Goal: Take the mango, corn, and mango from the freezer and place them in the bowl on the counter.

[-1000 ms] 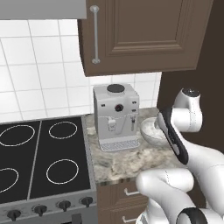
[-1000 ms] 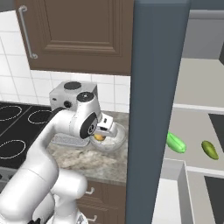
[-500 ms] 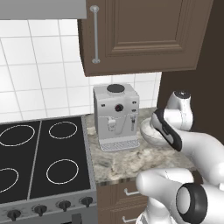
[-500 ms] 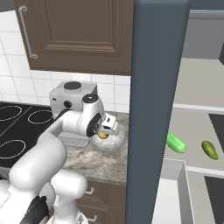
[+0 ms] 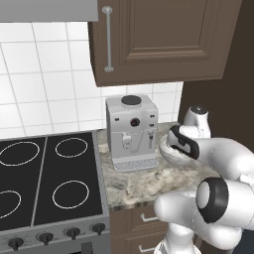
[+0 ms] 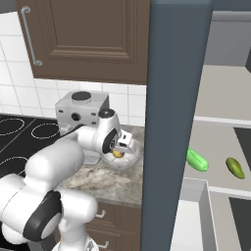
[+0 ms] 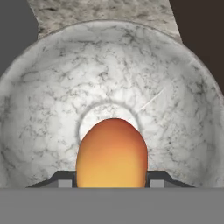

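My gripper is shut on an orange-yellow mango, which hangs just above the middle of the whitish speckled bowl. From the right base view, the gripper points down into the bowl with the mango at its tips. The bowl stands on the marbled counter, to the right of the coffee machine. The freezer stands open at the right, its dark door edge close beside the bowl. Two green oblong items lie on a pale freezer shelf.
A grey coffee machine stands just left of the bowl. A black stove lies further left. Brown wall cabinets hang over the counter. A pale freezer drawer sticks out low on the right.
The hand has shifted a little further over the bowl with the mango in its grip, and the arm's elbow has swung. The bowl and the coffee machine have stayed put.
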